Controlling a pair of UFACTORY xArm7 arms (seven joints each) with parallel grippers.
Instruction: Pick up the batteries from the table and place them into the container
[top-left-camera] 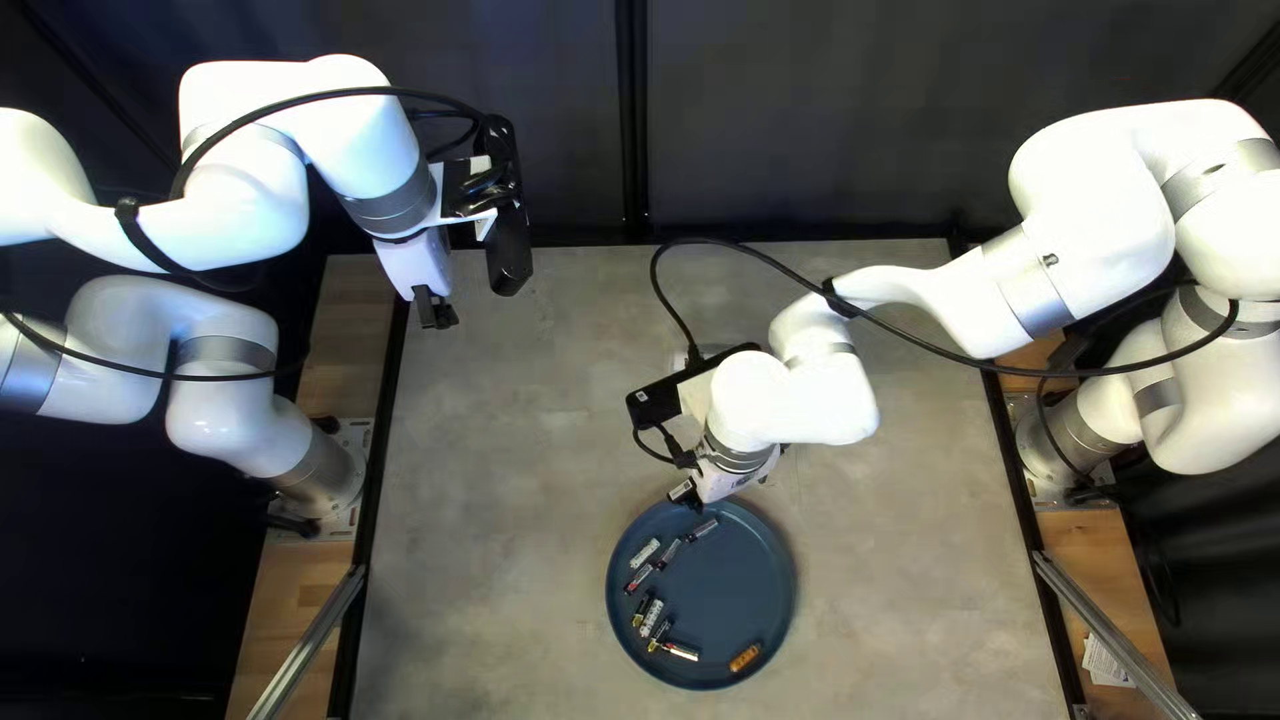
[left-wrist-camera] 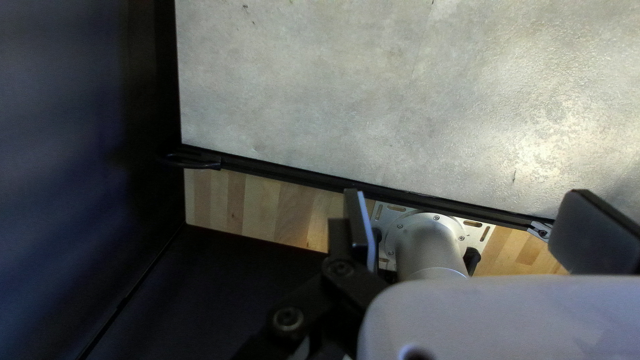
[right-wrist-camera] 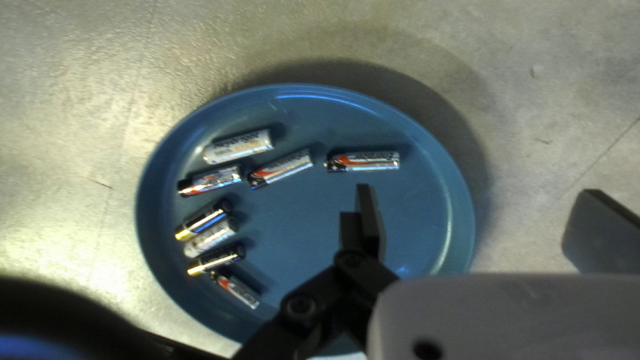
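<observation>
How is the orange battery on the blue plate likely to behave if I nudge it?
The orange battery will probably roll if pushed side-on, as it looks like a cylinder lying on its side. The raised rim of the blue plate close by would likely stop it. Its casing looks hard, so I'd expect it to stay stiff.

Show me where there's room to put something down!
In the top left view, bare table lies left and right of the blue plate. The plate's right side is free beyond the orange battery. The other batteries mostly crowd its left, and my right arm hangs near its far edge.
</observation>
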